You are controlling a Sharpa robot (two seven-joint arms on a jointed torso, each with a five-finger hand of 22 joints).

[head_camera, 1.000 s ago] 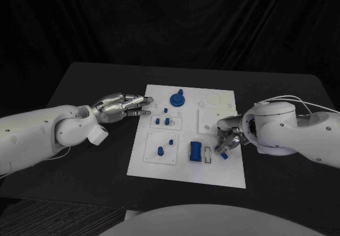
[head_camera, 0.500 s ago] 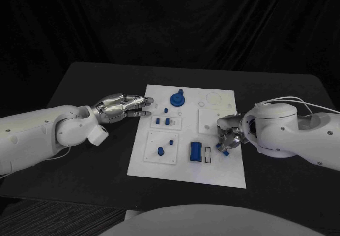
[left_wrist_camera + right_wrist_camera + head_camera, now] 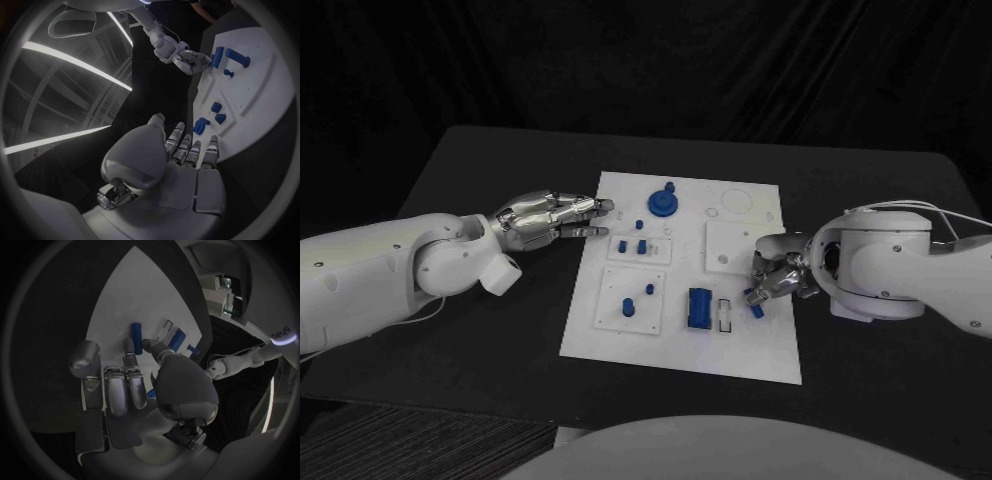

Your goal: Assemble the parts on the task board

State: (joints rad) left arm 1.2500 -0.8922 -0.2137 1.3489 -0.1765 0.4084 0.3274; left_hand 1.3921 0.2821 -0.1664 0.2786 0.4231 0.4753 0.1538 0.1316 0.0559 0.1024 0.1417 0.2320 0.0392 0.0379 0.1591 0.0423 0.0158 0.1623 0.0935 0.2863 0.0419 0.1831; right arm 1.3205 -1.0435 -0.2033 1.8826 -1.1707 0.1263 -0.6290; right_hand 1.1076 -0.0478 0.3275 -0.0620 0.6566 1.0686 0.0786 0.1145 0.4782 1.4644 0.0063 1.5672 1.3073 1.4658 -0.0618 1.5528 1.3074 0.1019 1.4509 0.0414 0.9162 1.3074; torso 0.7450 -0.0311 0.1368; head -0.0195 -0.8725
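The right robot hand hangs over the right edge of the white board, its fingers curled around a small blue piece whose end sticks out below them. In the right wrist view the same robot hand has its fingers folded in, with a bit of blue showing between finger and thumb. Just beside this robot hand, on the board, lies an empty narrow slot, and next to that stands a tall blue block.

The left robot hand rests at the board's left edge with its fingers stretched out side by side, holding nothing; its fingertips reach onto the white surface. The left wrist view shows this robot hand flat and extended toward the board.

Near those fingertips sit two small blue pegs, and farther up the board a round blue knob. Lower down, another small plate carries two more blue bits. The board lies in the middle of the black counter.
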